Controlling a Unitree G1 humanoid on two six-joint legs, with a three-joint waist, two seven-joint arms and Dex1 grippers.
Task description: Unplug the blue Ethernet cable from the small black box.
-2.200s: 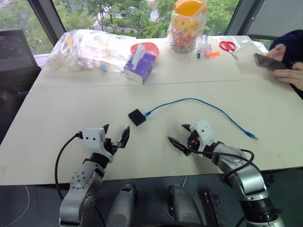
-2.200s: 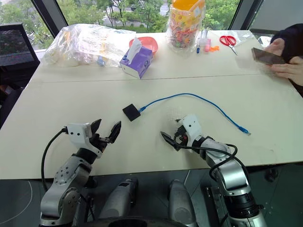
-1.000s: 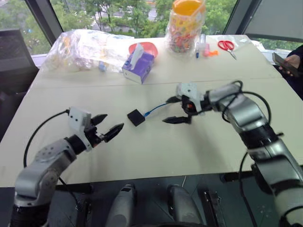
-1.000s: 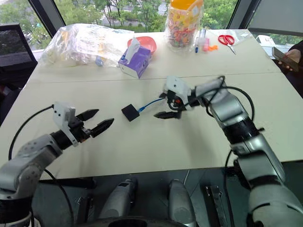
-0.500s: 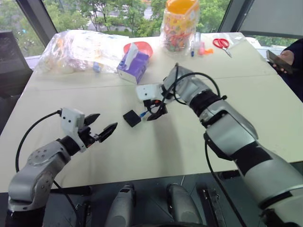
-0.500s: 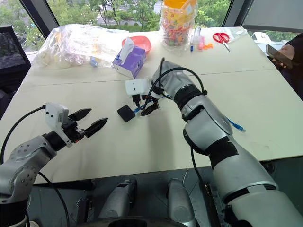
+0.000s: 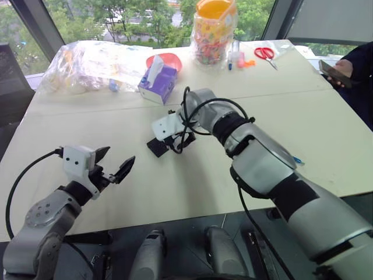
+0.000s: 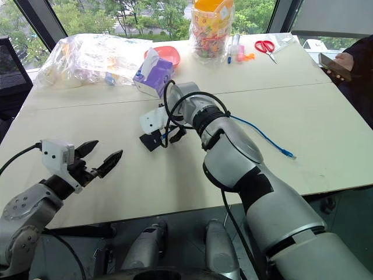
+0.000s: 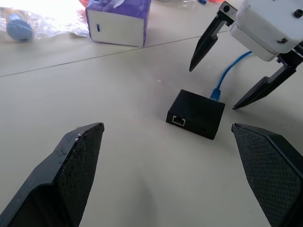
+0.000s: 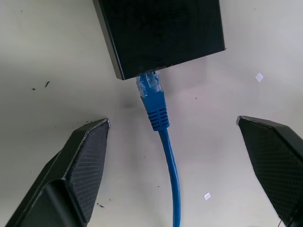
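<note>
Windows with green trees behind them back a pale tabletop (image 7: 303,122), and near its middle sits the small black box (image 9: 195,113) with the blue Ethernet cable (image 10: 163,137) plugged into 1 side.

The right claw (image 10: 180,168) hangs pointing steeply down over that joint. Its 2 fingers stand apart, 1 on each side of the cord, touching neither cord nor box. From this claw the box lies straight ahead, just beyond the fingertips, and the plug's blue boot sits between the fingers and a little ahead of them. The cable's long axis near the plug runs along the line the claw looks down, away from the box and back under the wrist, so the fingers would close across the cord, not along it. Past the right arm, the cord trails off to its free end (image 8: 285,154), well away from the box.

The left claw (image 8: 96,156) hovers well short of the box on its other side, fingers wide apart and empty. From it the box lies ahead, an unused port facing it.

My reading: the right claw is the nearer by far and is placed to pinch the boot or the cord just behind it. The pull must then go straight away from the box, along the plug's axis. Nothing pins the box, so it may slide with the cable.
</note>
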